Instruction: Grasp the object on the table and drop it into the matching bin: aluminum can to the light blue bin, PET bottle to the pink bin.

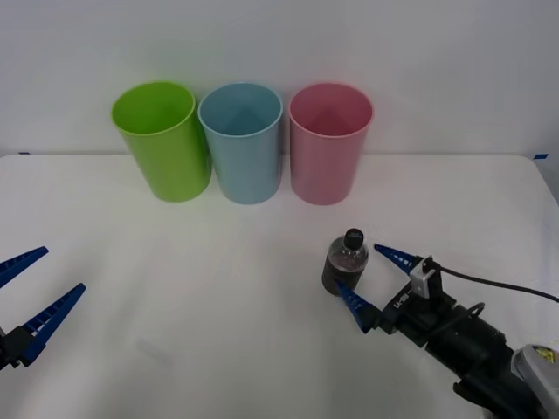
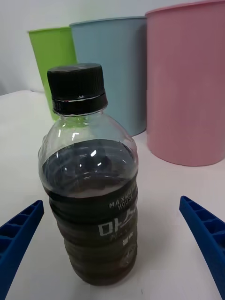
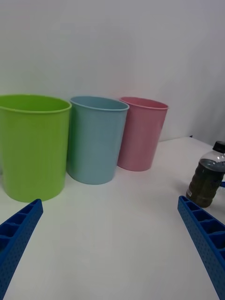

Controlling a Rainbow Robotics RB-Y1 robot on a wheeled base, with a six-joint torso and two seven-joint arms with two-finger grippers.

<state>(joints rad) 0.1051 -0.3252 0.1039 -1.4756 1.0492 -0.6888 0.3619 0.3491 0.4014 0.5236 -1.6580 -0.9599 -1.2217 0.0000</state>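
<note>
A: Left to right, what do you have?

B: The left gripper (image 1: 31, 297) hangs low over the bench's (image 1: 192, 288) left edge, fingers spread, holding nothing and well apart from everything. At the back stands a row of three bins: the lime green bin (image 1: 162, 140), then the light blue bin (image 1: 240, 141), then the pink bin (image 1: 330, 141). As far as their open mouths show, each is empty.

A: And the bottle?

B: The PET bottle (image 1: 344, 263) stands upright in front of the pink bin, right of centre, black cap (image 2: 76, 87) up, dark liquid filling the body to below the clear shoulder. So its long axis is vertical.

A: Which arm is nearer?

B: The right gripper (image 1: 374, 278), clearly. Its fingers are spread with the bottle between them, one blue finger on each side of the body, and the right wrist view shows a gap on both sides, so nothing is pinched yet.

A: So the next move?

B: I'd judge it's closing on the body, then lifting forward to the pink bin, which sits straight behind the bottle. A low, off-centre squeeze could tip it.
</note>
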